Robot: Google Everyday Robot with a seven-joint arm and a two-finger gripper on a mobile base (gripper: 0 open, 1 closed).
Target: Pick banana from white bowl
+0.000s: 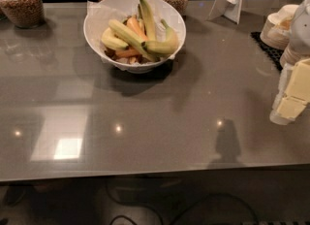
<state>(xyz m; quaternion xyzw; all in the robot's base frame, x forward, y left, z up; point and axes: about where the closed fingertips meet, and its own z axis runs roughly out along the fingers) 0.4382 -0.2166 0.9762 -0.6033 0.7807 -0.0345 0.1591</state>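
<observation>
Greenish-yellow banana [164, 46] lies at the bowl's [94, 30] right rim, far across the surface [145, 122]. End effector [293, 98] hangs well apart, near right (grip state cannot be told). The approach looks pending: it likely must reach far-left, then descend.

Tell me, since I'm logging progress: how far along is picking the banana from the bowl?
Nothing looks done yet: the banana lies in the white bowl among other fruit. In hand: the gripper hangs over the counter's right edge, apart from the bowl. Left: reaching over, grasping the banana, lifting it out.
</observation>
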